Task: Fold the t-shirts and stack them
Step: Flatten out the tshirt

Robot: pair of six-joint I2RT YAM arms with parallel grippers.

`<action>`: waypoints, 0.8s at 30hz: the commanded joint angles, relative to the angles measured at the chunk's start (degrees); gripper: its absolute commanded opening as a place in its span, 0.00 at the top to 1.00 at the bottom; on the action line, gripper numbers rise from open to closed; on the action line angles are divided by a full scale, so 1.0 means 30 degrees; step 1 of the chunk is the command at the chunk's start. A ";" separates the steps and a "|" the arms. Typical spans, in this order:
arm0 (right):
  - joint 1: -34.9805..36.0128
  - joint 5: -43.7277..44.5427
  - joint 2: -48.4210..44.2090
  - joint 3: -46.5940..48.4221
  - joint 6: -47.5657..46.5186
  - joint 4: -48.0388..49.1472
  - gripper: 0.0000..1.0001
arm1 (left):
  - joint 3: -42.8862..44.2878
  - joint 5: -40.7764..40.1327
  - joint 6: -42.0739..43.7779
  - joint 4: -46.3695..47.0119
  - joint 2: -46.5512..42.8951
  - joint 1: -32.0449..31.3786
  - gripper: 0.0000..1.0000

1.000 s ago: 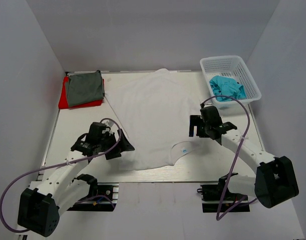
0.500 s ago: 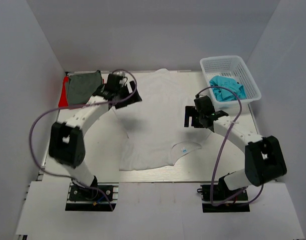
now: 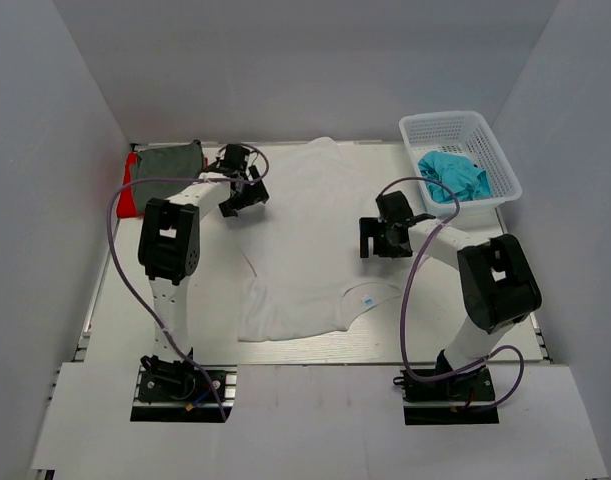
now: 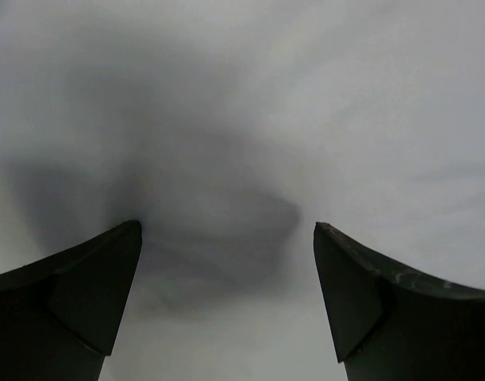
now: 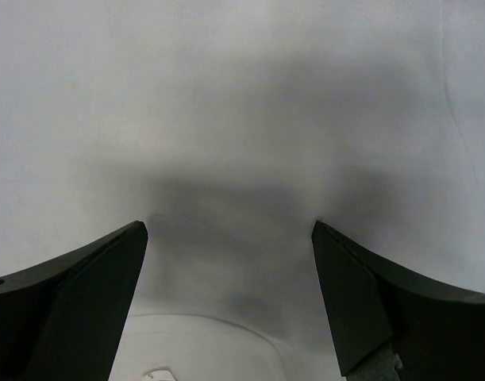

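From above, the white t-shirt point(image 3: 305, 235) lies spread flat on the middle of the table point(image 3: 155, 290), with my left hand point(image 3: 241, 197) over its far left part and my right hand point(image 3: 375, 238) at its right side. The dark grey shirt point(image 3: 168, 168) sits folded on the red one point(image 3: 127, 200) in the far left corner, and the teal one point(image 3: 453, 176) waits in the basket point(image 3: 465, 128). I judge this is the turn before the first fold, so I should press both sides with open hands and turn them together so the cloth doesn't skew. The small blue neck label point(image 3: 366, 302) is too small to read. My left wrist view shows the fingers point(image 4: 67, 302) spread wide over white cloth, holding nothing. My right wrist view shows the same: fingers point(image 5: 75, 302) parted and empty above plain cloth, no writing visible.
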 commanded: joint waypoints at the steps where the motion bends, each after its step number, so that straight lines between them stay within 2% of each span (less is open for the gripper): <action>1: -0.0219 -0.0658 0.0816 0.0336 -0.0295 0.0100 0.10 | -0.2582 -0.0870 -0.1156 -0.1638 -0.1201 0.0117 0.00; 3: -0.0278 -0.0776 0.1052 0.0278 -0.0354 0.0158 0.10 | -0.4489 -0.0871 -0.1831 -0.1642 -0.2686 -0.0057 0.00; 6: -0.0366 -0.1099 0.1580 0.0306 -0.1495 0.1037 0.10 | -1.0627 -0.1191 -0.3412 -0.1466 -0.5237 -0.0437 0.00; 9: -0.0367 -0.1186 0.2311 0.1242 -0.3450 0.0891 0.10 | -1.3950 -0.1194 -0.5229 -0.2433 -0.9424 -0.0439 0.00; 10: -0.0308 -0.1708 0.2458 0.1592 -0.3895 0.1007 0.10 | -1.6282 -0.0498 -0.5552 -0.2433 -1.0654 -0.0642 0.00; 11: -0.0337 -0.1655 0.2576 0.1886 -0.4334 0.1153 0.10 | -1.7437 0.0002 -0.6164 -0.2230 -1.3247 -0.0644 0.00; 12: -0.0337 -0.1887 0.2983 0.2295 -0.5296 0.1213 0.10 | -1.9594 0.1487 -0.6171 -0.1822 -1.4607 -0.0847 0.00; 15: -0.0425 -0.1947 0.3861 0.4111 -0.7258 0.1097 0.10 | -2.2331 0.4303 -0.6434 -0.0941 -1.9083 -0.1258 0.00; 17: -0.0366 -0.1919 0.4565 0.4932 -0.8200 0.0862 0.10 | -2.2575 0.4314 -0.6669 -0.1522 -2.0678 -0.1465 0.00; 19: -0.0367 -0.2005 0.5385 0.6543 -0.8905 0.0890 0.10 | -2.2227 0.3116 -0.6844 -0.2199 -2.2026 -0.1465 0.00; 24: -0.0483 -0.2007 0.6736 1.1018 -0.9759 -0.0159 0.10 | -1.9012 0.2297 -0.5267 -0.1000 -2.1510 -0.1640 0.00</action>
